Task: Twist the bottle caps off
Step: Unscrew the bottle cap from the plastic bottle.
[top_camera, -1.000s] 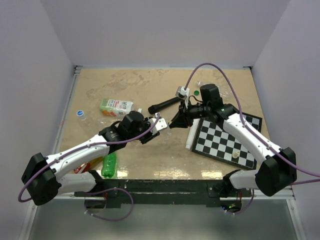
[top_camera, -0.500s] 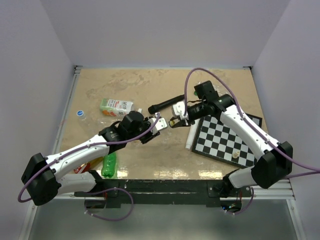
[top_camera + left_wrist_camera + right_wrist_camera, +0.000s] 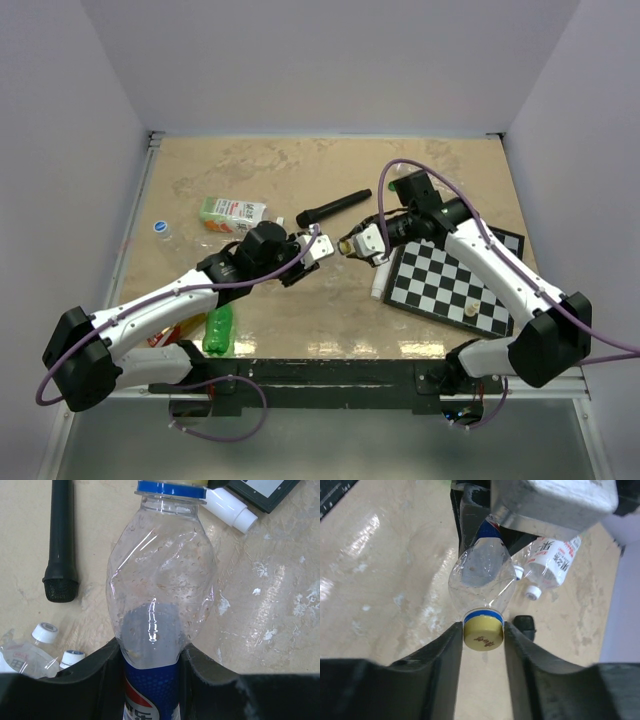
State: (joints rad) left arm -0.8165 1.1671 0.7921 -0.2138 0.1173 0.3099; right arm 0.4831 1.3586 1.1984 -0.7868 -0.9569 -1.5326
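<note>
Black microphone (image 3: 333, 207), chessboard (image 3: 455, 275), labelled bottle

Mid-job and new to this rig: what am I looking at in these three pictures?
You see two robot arms bolted to a table. One picture looks down from above; the other two come from cameras on each wrist. The left gripper is shut on a Pepsi bottle. The right gripper has its fingers either side of the bottle's yellow cap; whether they pinch it is unclear. On it lie a labelled bottle, black microphone, white microphone, chessboard and green bottle.
</note>
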